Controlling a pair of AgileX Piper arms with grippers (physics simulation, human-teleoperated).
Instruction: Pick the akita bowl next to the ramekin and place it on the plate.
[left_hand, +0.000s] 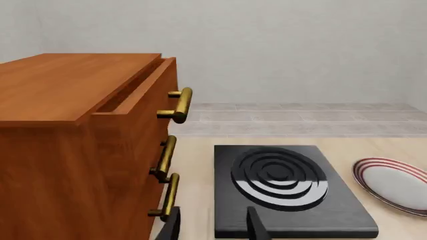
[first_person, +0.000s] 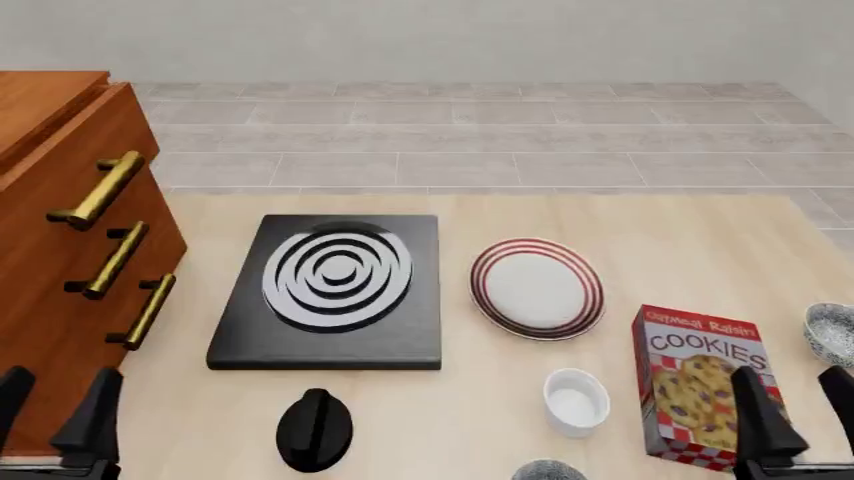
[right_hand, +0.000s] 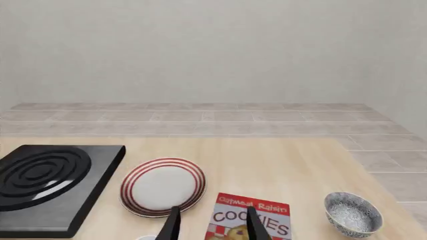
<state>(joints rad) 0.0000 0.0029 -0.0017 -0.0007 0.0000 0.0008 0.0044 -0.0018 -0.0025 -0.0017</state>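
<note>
Only the top of the akita bowl (first_person: 550, 470), speckled grey, shows at the front view's bottom edge, just in front of the white ramekin (first_person: 577, 402). The red-striped plate (first_person: 537, 288) (right_hand: 162, 186) (left_hand: 393, 185) lies mid-table, beyond the ramekin. My right gripper (first_person: 801, 420) (right_hand: 213, 227) is open and empty at the near right, over the cookie box. At the near left, beside the cabinet, my left gripper (first_person: 54, 415) (left_hand: 213, 230) is also open and empty. Neither gripper touches a dish.
A second speckled bowl (first_person: 830, 335) (right_hand: 352, 214) sits at the table's right edge. A red cookies box (first_person: 701, 385) stands between it and the ramekin. A black stove (first_person: 334, 290), a black rounded object (first_person: 315, 430) and a wooden drawer cabinet (first_person: 67, 240) occupy the left.
</note>
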